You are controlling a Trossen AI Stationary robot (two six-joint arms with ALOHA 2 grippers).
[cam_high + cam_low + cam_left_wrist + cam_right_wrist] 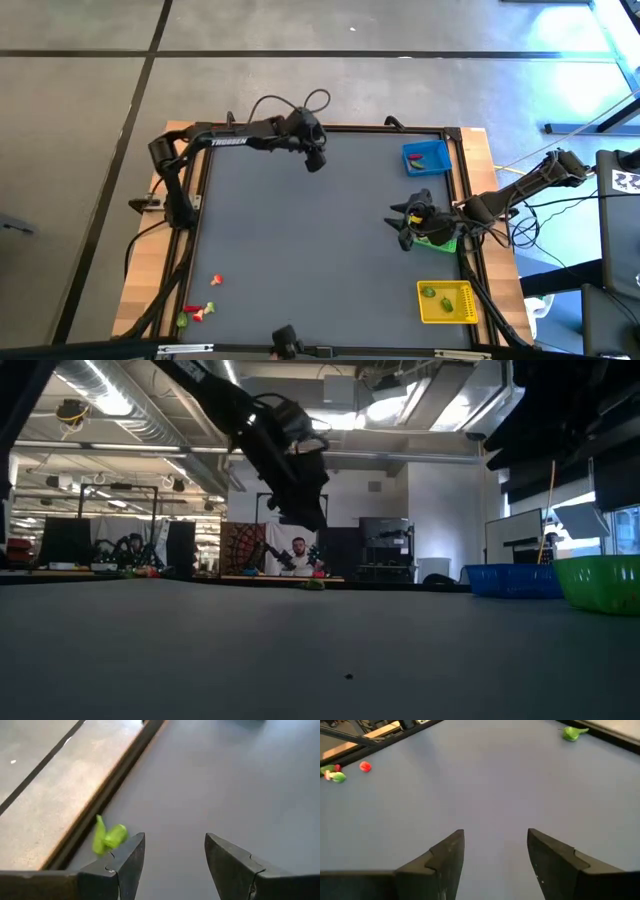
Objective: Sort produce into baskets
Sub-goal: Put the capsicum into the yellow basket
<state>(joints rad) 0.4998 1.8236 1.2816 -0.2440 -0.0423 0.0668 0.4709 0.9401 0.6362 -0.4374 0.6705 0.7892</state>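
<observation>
You had the right pincer (404, 238) beside the green basket (441, 238), jaws wide and empty, so I judged a drop just done. The left pincer (315, 163) hung near the bench's (300, 250) far edge, likewise wide and empty, a green piece (109, 838) lying just beside it. The blue basket (426, 157) and yellow basket (447, 302) each held pieces; loose produce (198, 311) lay at the near left corner. Next you needed to reach a loose piece and close on it
</observation>
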